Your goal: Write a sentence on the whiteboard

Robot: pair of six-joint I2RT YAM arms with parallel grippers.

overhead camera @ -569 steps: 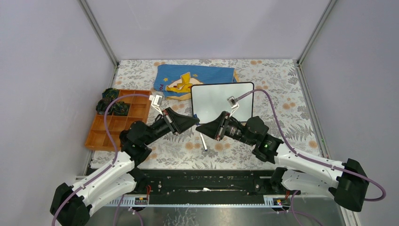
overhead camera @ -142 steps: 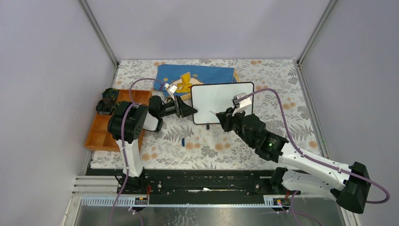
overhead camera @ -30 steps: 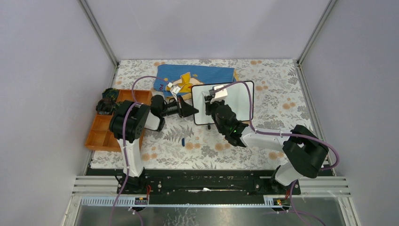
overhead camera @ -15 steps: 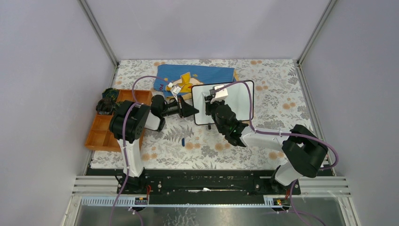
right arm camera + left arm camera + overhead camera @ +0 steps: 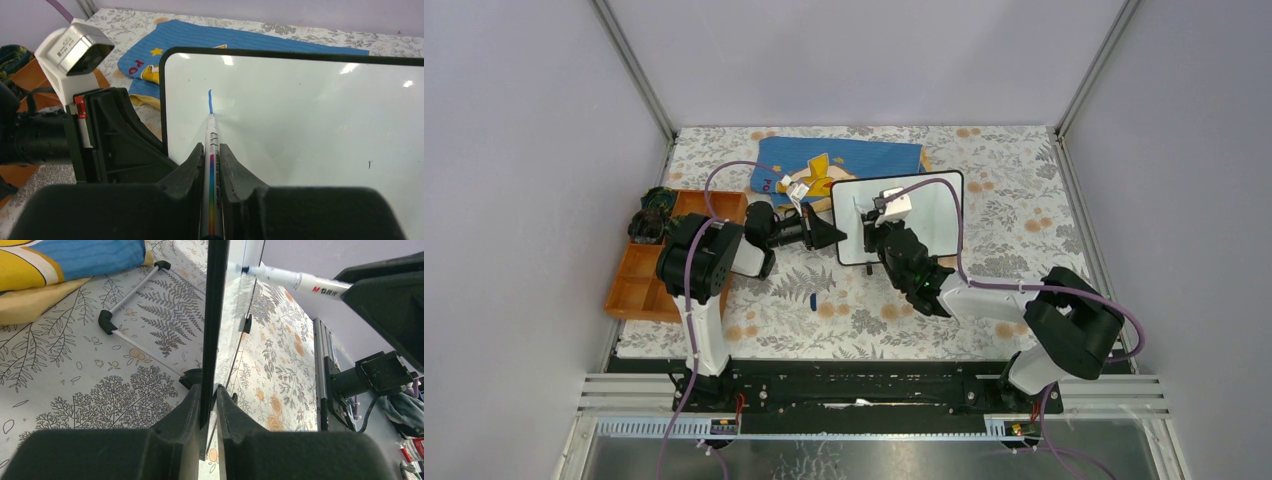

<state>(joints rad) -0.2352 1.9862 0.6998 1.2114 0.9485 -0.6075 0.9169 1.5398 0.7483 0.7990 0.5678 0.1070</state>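
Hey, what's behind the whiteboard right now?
Behind the whiteboard, a wire stand with black feet reaches back, and the blue cloth lies just past it. From above, the board covers the cloth's near edge, so anything lying there can't be seen.

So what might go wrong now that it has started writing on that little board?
The left gripper pinches the whiteboard by one edge only, so the push of the marker could twist or tip it. The right gripper holds that thin marker in a narrow pinch; it might slip or tilt, leaving the short blue stroke wobbly or broken.
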